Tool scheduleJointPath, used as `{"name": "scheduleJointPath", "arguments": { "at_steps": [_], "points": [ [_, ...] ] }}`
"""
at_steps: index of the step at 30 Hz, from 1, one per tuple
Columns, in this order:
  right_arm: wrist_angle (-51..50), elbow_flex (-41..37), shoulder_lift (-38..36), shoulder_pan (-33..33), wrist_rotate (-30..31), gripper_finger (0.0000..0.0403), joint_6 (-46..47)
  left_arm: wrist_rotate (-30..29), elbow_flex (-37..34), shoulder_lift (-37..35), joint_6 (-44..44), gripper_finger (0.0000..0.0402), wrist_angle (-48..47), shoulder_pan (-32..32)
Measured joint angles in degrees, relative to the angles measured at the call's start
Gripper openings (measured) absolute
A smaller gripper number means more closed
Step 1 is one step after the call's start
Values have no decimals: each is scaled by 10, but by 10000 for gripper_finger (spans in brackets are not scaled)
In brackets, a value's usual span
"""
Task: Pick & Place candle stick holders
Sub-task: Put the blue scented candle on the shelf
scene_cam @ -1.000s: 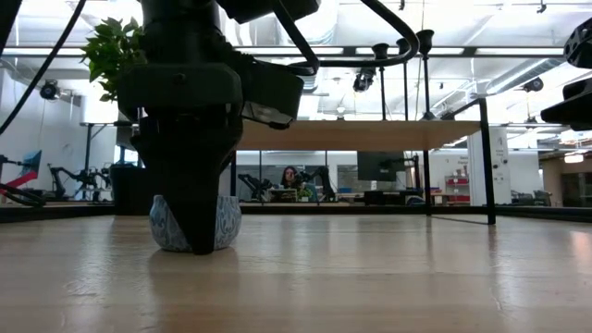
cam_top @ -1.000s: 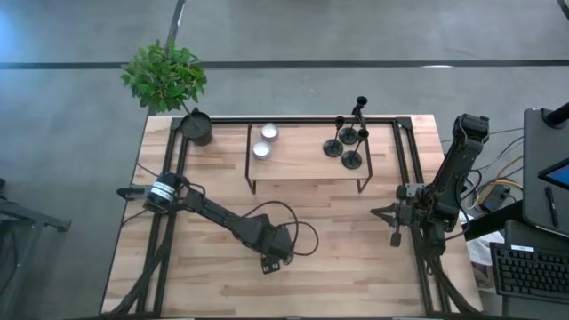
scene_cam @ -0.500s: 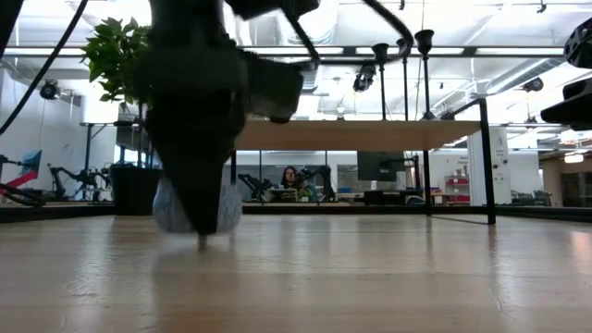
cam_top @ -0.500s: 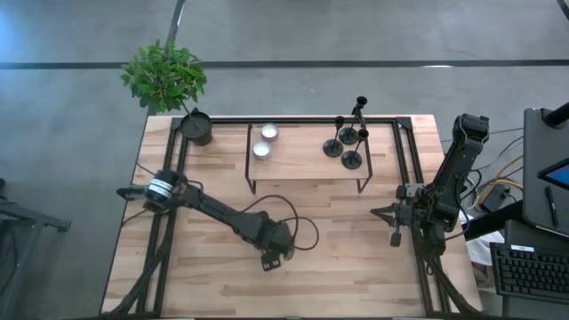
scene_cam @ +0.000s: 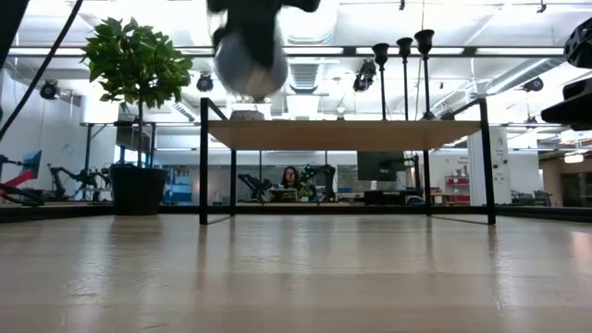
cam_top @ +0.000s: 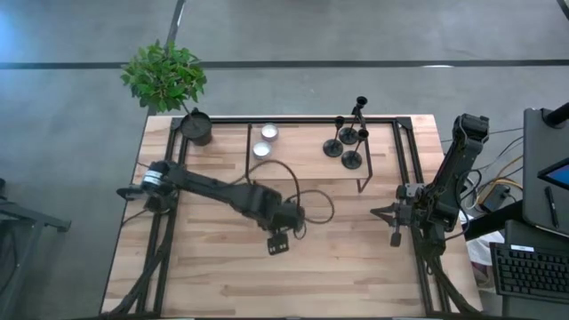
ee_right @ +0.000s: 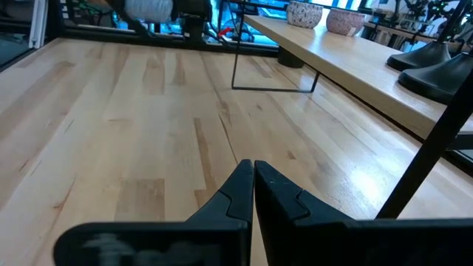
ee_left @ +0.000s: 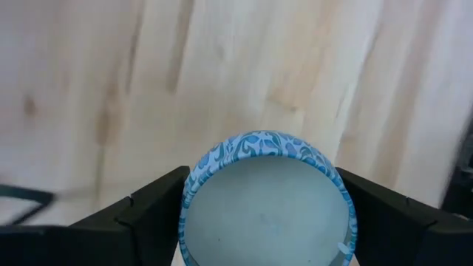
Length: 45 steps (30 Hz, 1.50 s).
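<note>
Three candle stick holders [cam_top: 347, 142] stand close together on the right end of the raised shelf [cam_top: 307, 169], at the back of the bench [cam_top: 222, 284]. Black metal, round disc base, thin stem, small cup on top. Judgement: stiff, fairly light, top-heavy on narrow bases, smooth so likely slippery; tightly clustered, so a nudge to one could tip its neighbours. Best hold looks like the stem just under the cup, or across the disc base; approach from the open front side.

Left tool [cam_top: 277, 242] hangs above mid bench, in front of the shelf, clenched on a small blue-patterned candle cup [ee_left: 267, 199], well apart from the holders. In the low view the cup [scene_cam: 250, 60] is lifted clear of the bench. Right tool [ee_right: 253, 177] waits raised at the right edge of the bench, fingers pressed together, grasping nothing.

Two speckled ceramic cups sit on the shelf's left end; plant pot [cam_top: 196, 127] at the back left corner. Holders not yet touched.
</note>
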Motion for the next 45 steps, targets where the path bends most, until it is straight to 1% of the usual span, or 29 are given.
{"name": "scheduleJointPath", "arguments": {
  "at_steps": [4,7,14,19,26,34,41,45],
  "points": [
    [0,0,0,0,0,8,0,-6,68,-4,30,310,-38,24],
    [0,0,0,0,0,8,0,-7,104,-4,39,310,-59,43],
    [0,0,0,0,0,8,0,-4,155,-4,51,310,-85,83],
    [0,0,0,0,0,8,0,12,171,-4,67,310,-104,107],
    [0,0,0,0,0,8,0,23,184,-4,115,310,-142,135],
    [0,0,0,0,0,8,0,35,191,-4,192,310,-167,169],
    [0,0,0,0,0,8,0,41,191,-2,274,310,-169,207],
    [0,0,0,0,0,8,0,41,190,6,306,310,-169,230]
  ]
}}
